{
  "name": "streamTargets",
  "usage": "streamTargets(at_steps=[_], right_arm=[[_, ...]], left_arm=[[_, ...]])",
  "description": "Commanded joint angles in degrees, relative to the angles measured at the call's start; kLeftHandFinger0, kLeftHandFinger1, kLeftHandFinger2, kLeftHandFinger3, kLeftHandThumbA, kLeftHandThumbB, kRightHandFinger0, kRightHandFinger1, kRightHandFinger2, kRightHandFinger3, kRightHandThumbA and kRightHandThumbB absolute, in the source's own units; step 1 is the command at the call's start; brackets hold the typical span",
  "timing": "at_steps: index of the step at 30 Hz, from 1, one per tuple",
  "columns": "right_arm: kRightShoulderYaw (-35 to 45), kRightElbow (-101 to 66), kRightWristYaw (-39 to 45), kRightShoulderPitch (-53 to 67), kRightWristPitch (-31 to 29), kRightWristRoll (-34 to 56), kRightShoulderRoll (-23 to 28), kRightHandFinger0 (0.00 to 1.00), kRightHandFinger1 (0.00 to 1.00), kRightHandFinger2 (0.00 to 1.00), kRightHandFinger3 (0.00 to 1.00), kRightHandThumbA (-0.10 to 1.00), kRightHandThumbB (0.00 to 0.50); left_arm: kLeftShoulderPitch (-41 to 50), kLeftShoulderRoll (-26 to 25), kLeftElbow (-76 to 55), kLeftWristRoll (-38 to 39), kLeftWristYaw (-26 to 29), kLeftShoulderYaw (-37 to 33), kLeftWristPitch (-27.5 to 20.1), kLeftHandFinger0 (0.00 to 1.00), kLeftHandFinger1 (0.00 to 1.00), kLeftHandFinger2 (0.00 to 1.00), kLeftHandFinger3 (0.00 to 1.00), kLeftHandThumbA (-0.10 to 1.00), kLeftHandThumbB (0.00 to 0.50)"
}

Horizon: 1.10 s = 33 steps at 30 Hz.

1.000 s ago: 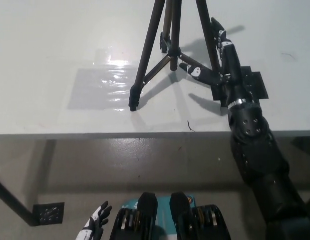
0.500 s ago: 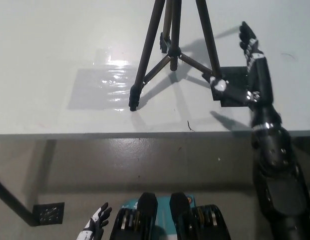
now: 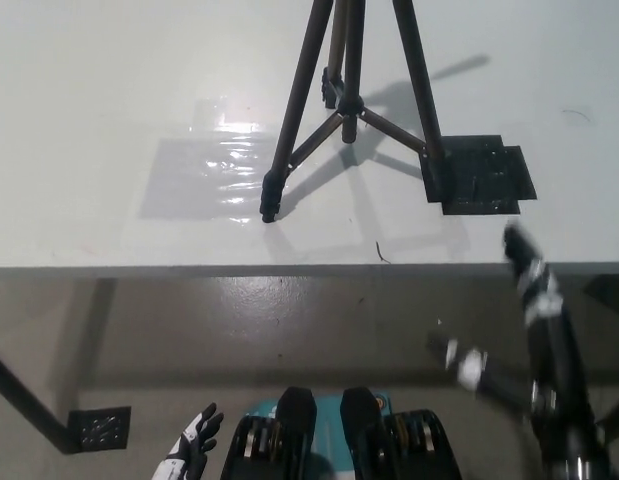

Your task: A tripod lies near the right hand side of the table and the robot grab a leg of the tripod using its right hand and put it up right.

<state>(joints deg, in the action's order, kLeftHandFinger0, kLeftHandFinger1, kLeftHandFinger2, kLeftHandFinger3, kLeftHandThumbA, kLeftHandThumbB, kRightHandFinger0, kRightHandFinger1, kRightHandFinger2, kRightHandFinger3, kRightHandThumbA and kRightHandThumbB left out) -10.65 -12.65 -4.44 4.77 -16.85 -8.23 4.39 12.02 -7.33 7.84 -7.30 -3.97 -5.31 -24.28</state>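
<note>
- The tripod (image 3: 351,95) is left standing upright on the table (image 3: 109,90), right-side foot on a black patch (image 3: 484,175).
- The right hand (image 3: 534,290) has been pulled back off the leg, blurred, fingers spread, nothing held, so the job looks done.
- The left hand (image 3: 192,452) is rested low, fingers apart.

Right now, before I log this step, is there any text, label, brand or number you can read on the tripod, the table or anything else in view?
None readable.
Tripod: no lettering shows on its legs.
Black patch on the table: plain, no print visible.
Shiny clear patch: only glare.
Right hand: white marks, motion-blurred, not legible.
Left hand: no text.
</note>
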Motion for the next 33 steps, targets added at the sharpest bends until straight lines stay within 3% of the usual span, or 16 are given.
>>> streamTargets(at_steps=[1,7,10,17,18,24,26,28,33], right_arm=[[-8.8,-3.3,-7.9,10.6,-10.1,-4.9,3.4,1.00,1.00,1.00,1.00,1.00,0.362],[-8.4,11.4,-14.3,6.6,-10.1,-5.1,4.8,1.00,1.00,1.00,1.00,1.00,0.372],[-7.1,17.1,-13.1,5.1,-10.1,-1.5,4.0,1.00,1.00,1.00,1.00,1.00,0.412],[-5.1,20.8,-9.9,2.6,-10.1,2.5,3.2,1.00,1.00,1.00,1.00,1.00,0.424],[-4.9,21.1,-8.9,2.5,-10.1,3.8,3.2,1.00,1.00,1.00,1.00,1.00,0.401],[-3.6,21.6,-5.3,1.8,-10.1,6.9,3.1,1.00,1.00,1.00,1.00,1.00,0.378],[-3.0,21.1,-4.5,1.6,-10.1,7.5,2.5,1.00,1.00,1.00,1.00,1.00,0.403],[-2.4,21.0,-3.6,1.4,-10.1,7.9,2.3,1.00,1.00,1.00,1.00,1.00,0.392],[-1.6,21.1,-2.3,1.6,-10.1,8.0,2.0,1.00,1.00,1.00,1.00,1.00,0.410]], left_arm=[[-0.3,-0.3,-2.6,2.8,-0.2,0.7,-2.6,1.00,1.00,1.00,1.00,1.00,0.318],[-0.7,-0.4,-2.3,4.1,-0.9,0.4,-2.6,1.00,1.00,1.00,1.00,1.00,0.319],[-1.2,-0.2,-2.2,2.5,0.0,0.8,-2.6,1.00,1.00,1.00,1.00,1.00,0.329],[-3.1,-0.5,-1.5,3.7,-0.3,1.3,-2.6,1.00,1.00,1.00,1.00,1.00,0.338],[-3.2,-0.4,-1.3,3.6,-0.3,1.4,-2.6,1.00,1.00,1.00,1.00,1.00,0.333],[-4.1,-0.2,-1.5,4.1,-0.6,1.6,-1.4,1.00,1.00,1.00,1.00,1.00,0.350],[-4.5,-0.2,-2.0,4.3,-0.6,1.9,-0.2,1.00,1.00,1.00,1.00,1.00,0.362],[-4.8,-0.3,-2.0,4.3,-0.7,1.9,0.3,1.00,1.00,1.00,1.00,1.00,0.369],[-4.8,-0.5,-1.7,3.9,-0.8,1.8,-0.5,1.00,1.00,1.00,1.00,1.00,0.330]])
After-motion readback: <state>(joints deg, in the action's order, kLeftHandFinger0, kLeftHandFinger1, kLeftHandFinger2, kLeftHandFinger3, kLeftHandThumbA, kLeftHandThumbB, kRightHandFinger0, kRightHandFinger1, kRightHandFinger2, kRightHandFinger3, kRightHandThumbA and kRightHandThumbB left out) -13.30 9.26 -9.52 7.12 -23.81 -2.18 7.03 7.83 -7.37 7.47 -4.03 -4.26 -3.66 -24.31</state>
